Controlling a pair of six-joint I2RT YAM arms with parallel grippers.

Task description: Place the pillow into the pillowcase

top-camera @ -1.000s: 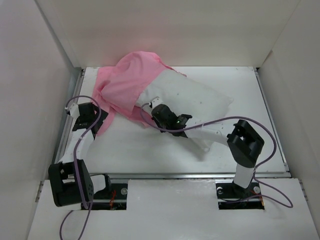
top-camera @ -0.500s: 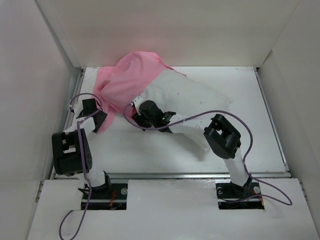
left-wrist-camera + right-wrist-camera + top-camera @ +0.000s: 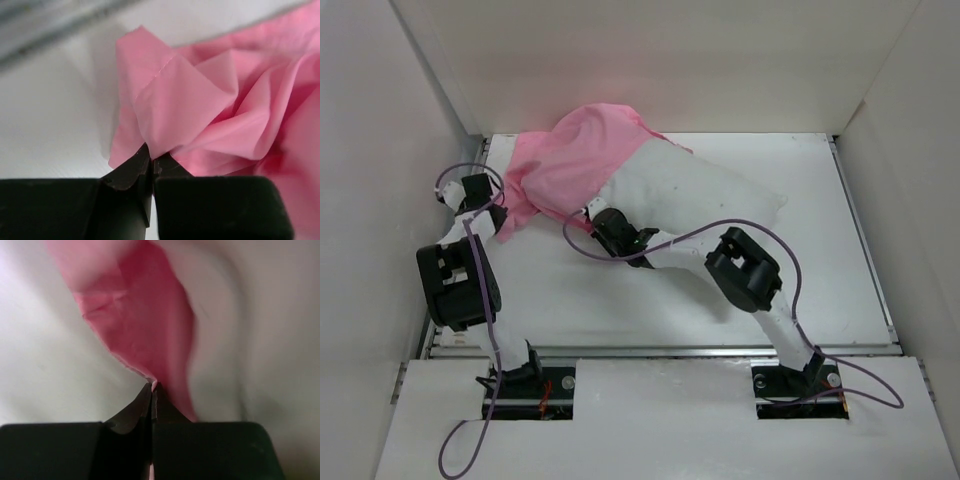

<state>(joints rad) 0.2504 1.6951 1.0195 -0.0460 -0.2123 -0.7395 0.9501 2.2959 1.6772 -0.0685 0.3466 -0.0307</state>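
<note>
The white pillow [image 3: 710, 195] lies slanted across the table, its far left end inside the pink pillowcase [image 3: 570, 165], which is bunched at the back left. My left gripper [image 3: 496, 216] is at the pillowcase's left corner and is shut on a fold of the pink fabric [image 3: 170, 100], pinched at the tips [image 3: 151, 156]. My right gripper [image 3: 588, 216] is at the near edge of the pillowcase opening. It is shut on the pink hem [image 3: 145, 325] at its tips [image 3: 152, 386], with the white pillow [image 3: 265, 340] beside it.
White walls [image 3: 420, 120] close in the table on the left, back and right. A metal rail [image 3: 660, 351] runs along the near edge. Purple cables [image 3: 790, 260] loop over both arms. Bare table [image 3: 820, 300] lies to the right of the pillow.
Both arms have swung left. The left gripper went from open to shut on the pillowcase corner. The right gripper slid left along the pillow, opened briefly and shut on the pink hem.
</note>
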